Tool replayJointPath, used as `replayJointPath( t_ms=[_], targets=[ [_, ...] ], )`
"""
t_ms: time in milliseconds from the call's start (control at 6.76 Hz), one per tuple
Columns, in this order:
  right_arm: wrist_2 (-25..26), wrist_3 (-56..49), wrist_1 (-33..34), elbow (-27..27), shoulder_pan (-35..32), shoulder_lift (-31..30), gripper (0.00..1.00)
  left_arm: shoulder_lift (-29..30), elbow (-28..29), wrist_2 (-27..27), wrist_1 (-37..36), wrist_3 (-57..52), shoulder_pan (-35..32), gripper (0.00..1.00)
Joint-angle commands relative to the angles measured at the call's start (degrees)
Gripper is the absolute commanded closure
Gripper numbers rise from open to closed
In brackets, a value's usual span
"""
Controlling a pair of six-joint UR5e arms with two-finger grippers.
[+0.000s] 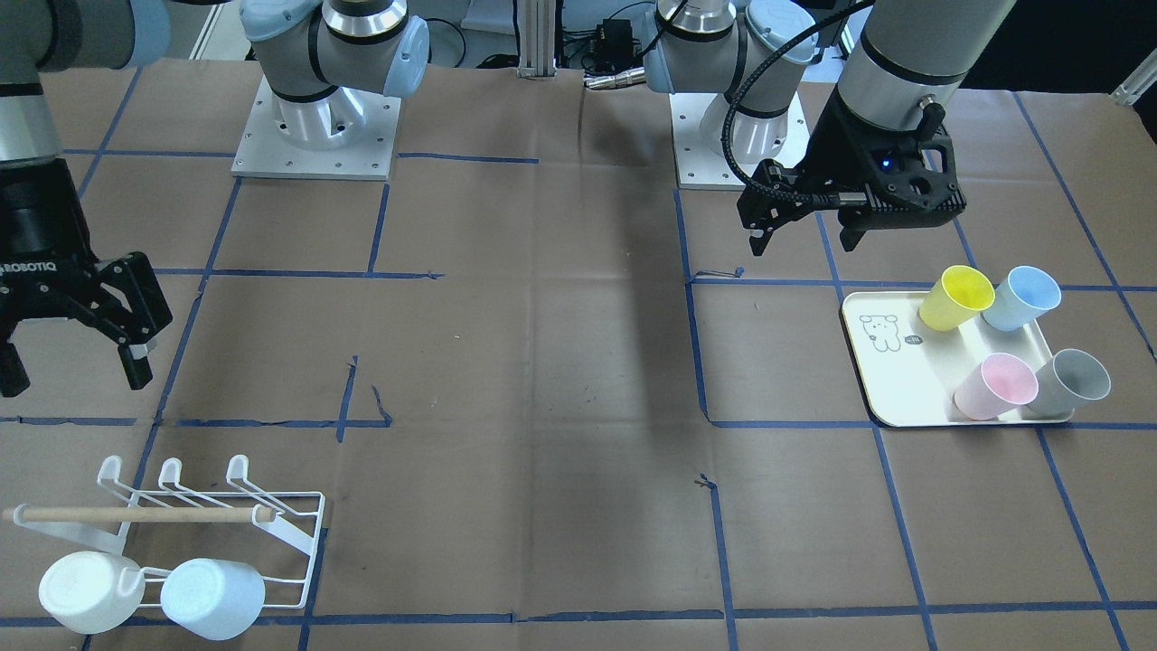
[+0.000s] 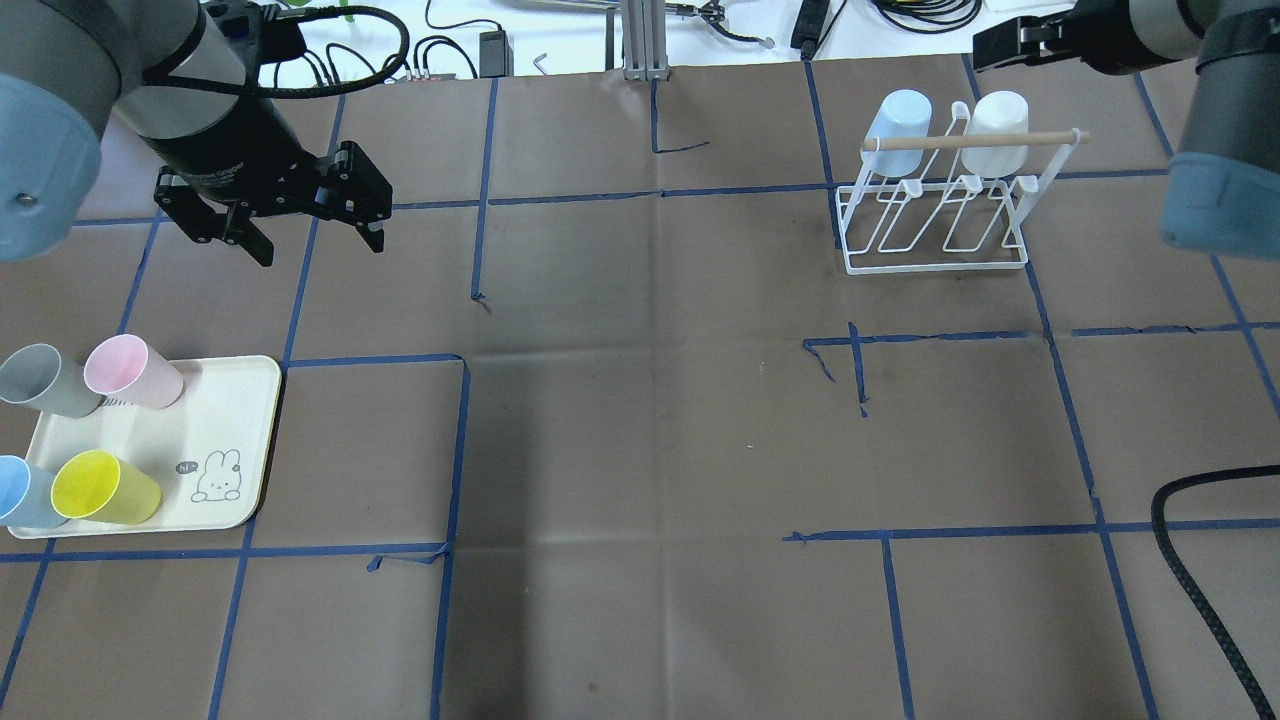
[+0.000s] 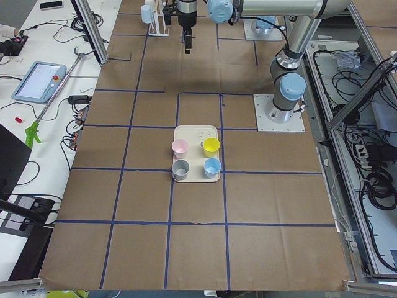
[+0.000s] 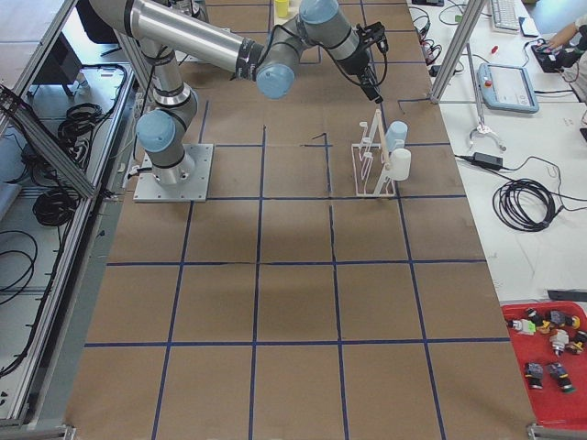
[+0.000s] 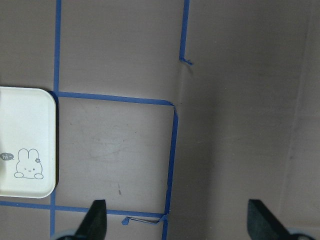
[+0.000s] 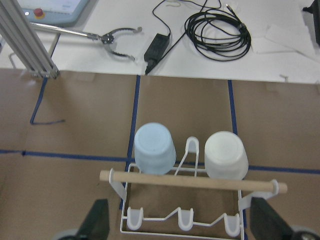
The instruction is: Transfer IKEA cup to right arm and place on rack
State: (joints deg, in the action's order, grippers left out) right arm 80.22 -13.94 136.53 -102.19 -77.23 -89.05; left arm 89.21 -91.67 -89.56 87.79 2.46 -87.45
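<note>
The left pincer (image 2: 320, 245) hangs over the bare desk (image 2: 640, 450), fingers wide apart and empty. The cream tray (image 2: 240, 440) lies below it to one side and carries the pink cup (image 2: 130, 372), grey cup (image 2: 45, 380), yellow cup (image 2: 105, 487) and blue cup (image 2: 20, 492). The right pincer (image 1: 72, 380) is also spread and empty. The rack (image 6: 185, 200) lies below it, holding an upturned pale blue cup (image 6: 154, 148) and a white cup (image 6: 226, 155).

Right pincer (image 1: 72, 378) partly cut by front view's left edge; blue cup (image 2: 18, 492) clipped overhead.
</note>
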Motion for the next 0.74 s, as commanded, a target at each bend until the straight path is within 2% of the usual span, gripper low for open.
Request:
replayJointPath(
  t_ms=[0,148,444,592],
  targets=[
    [2.48,2.84,-16.49,0.06,-2.39,-5.5,0.0,0.0,0.0,0.0,0.01,0.0,0.0,0.01],
    [2.48,7.65,-22.3,0.15,-3.27,-6.83,0.0,0.0,0.0,0.0,0.01,0.0,0.0,0.01],
    [7.2,8.75,-26.04,0.5,-8.26,-7.72,0.0,-0.09,0.0,0.0,0.01,0.0,0.0,0.01],
    [7.23,13.28,-29.18,2.42,-11.77,-7.98,0.0,-0.09,0.0,0.0,-0.08,0.09,0.0,0.01]
  ],
)
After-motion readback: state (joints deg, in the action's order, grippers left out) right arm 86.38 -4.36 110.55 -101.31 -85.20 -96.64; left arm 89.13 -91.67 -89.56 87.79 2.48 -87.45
